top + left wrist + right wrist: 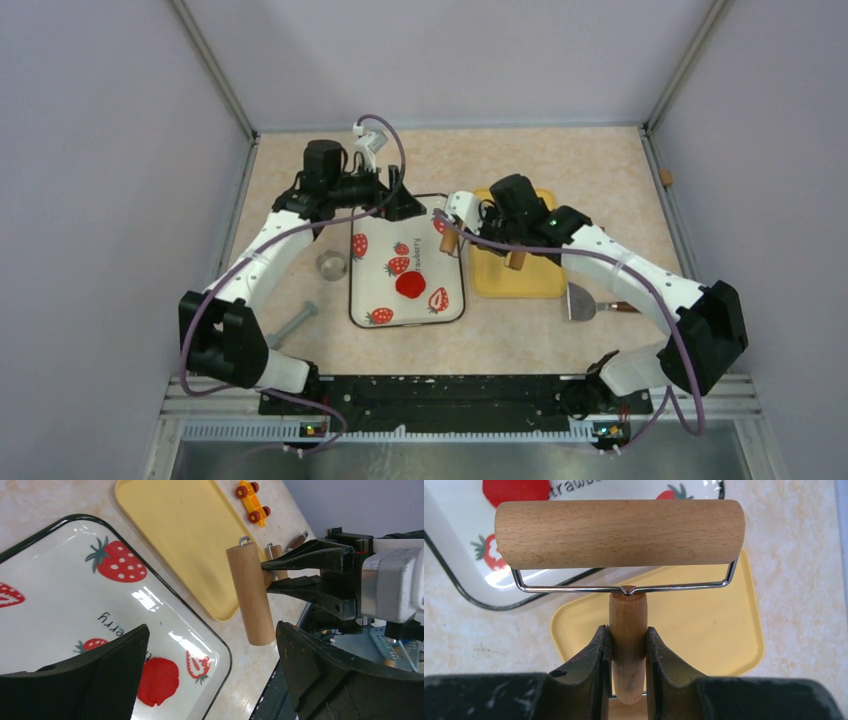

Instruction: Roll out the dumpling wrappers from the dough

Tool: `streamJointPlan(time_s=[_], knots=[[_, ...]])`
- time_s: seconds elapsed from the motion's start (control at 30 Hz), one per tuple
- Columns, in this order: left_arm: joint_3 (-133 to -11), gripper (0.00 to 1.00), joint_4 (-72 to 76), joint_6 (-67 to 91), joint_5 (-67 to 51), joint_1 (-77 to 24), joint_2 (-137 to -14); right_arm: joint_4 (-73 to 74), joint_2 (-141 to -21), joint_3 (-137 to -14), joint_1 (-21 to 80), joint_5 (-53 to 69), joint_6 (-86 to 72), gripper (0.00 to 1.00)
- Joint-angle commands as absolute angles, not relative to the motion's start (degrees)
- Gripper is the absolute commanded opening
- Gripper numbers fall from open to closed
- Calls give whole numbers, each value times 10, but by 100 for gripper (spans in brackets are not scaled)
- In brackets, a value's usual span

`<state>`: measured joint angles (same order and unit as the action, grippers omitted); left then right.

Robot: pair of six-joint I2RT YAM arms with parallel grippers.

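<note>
One flattened blob of dough [410,285], on the strawberry tray [372,287] mid-table. It sits on the tray's near half, about midway between its left and right edges. Right hand [628,632] is clamped narrow on the wooden handle of the roller [619,532]. The barrel is lifted clear, hanging over the strawberry tray's far right corner and the seam with the yellow tray [510,283]. Yellow tray lies just right of the strawberry tray. Left hand [212,630] is spread wide, holding nothing, hovering over the strawberry tray's far edge. Off the trays: small metal ring [331,264] just left of the strawberry tray, grey bolt-like tool [292,323] toward the near left edge, scraper [580,300] by the yellow tray's near right corner.
</note>
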<state>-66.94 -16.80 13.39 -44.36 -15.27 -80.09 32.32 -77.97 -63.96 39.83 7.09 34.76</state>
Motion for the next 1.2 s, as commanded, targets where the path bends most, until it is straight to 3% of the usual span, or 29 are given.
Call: streamJointPlan(time_s=[0.0, 0.33, 0.4, 0.57, 0.8, 0.83, 0.9, 0.93, 1.03, 1.17], knots=[[-692, 99, -88, 246, -480, -175, -838, 260, -802, -718, 396, 59, 320, 0], [-736, 99, -48, 283, -495, -228, -931, 237, -834, -766, 423, 74, 314, 0], [-746, 95, -45, 284, -508, -232, -949, 233, -835, -769, 429, 71, 311, 0], [-747, 66, -15, 308, -552, -232, -975, 235, -829, -768, 432, 66, 308, 0], [-730, 3, 47, 338, -623, -222, -981, 258, -811, -760, 430, 66, 321, 0], [-724, 0, 55, 344, -624, -216, -978, 280, -805, -760, 429, 88, 329, 17], [-715, 0, 73, 361, -638, -202, -976, 303, -789, -757, 423, 111, 312, 62], [-715, 0, 79, 368, -653, -195, -976, 322, -778, -760, 412, 133, 288, 76], [-712, 0, 100, 392, -702, -172, -972, 343, -761, -787, 345, 214, 161, 91], [-669, 0, 212, 447, -721, -156, -931, 342, -772, -803, 225, 353, -30, 92]])
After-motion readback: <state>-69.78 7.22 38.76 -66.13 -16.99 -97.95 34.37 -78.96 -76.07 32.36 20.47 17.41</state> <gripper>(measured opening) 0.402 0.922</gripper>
